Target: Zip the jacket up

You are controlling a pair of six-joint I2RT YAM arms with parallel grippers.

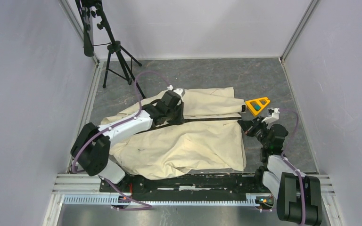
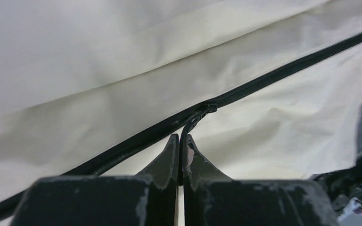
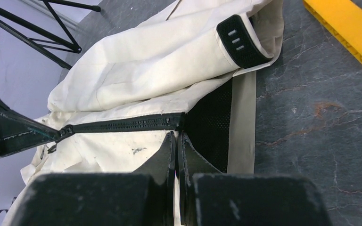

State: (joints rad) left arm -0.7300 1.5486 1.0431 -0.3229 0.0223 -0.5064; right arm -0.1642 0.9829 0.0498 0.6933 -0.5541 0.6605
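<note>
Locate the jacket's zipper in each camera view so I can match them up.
Top external: the zipper is a dark line running left-right across the jacket, mid-frame.
Left wrist: the zipper runs diagonally, lower left to upper right.
Right wrist: the zipper is a horizontal band left of centre.
Shared landmark: the left end effector, shut on the zipper pull.

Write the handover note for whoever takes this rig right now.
Left gripper: shut on the zipper pull, partway along the jacket.
Right gripper: shut on the jacket's hem, at the zipper's bottom end.
Done: teeth closed from the hem to the slider.
Left: draw the slider on toward the collar; the left arm hides how much remains.
</note>
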